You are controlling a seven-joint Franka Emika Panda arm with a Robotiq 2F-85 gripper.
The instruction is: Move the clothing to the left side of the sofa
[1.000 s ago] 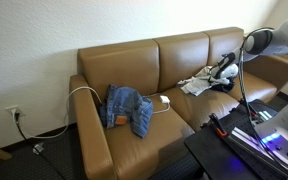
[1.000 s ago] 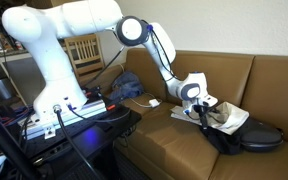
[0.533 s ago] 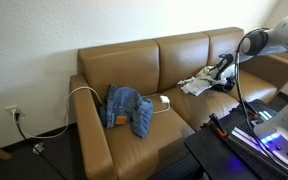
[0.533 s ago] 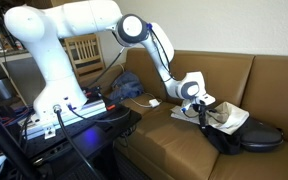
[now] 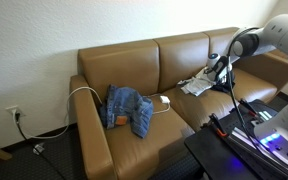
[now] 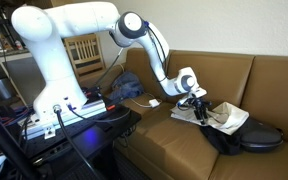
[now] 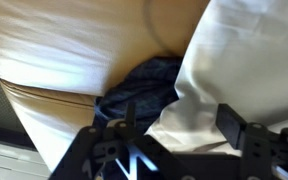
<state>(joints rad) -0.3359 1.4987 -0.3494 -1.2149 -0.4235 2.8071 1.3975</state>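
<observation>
Parked low over white cloth [image 5: 196, 85] [image 6: 226, 116] with gripper [image 5: 216, 72] [image 6: 196, 104], at 3 o'clock end of sofa [image 5: 184, 55] in an exterior view. Cannot tell whether touching cloth. Spread wide in wrist view [image 7: 176, 128], gripping nothing, fingers [image 7: 124, 135] along 6 o'clock edge. Filling 2 o'clock of wrist view: white cloth. At centre: dark garment [image 7: 144, 85] [image 6: 239, 142], partly under cloth. Heaped on cushion toward 9 o'clock end, well apart from gripper: jeans [image 5: 127, 108] [image 6: 124, 87], with white cable [image 5: 84, 92] looping beside.
</observation>
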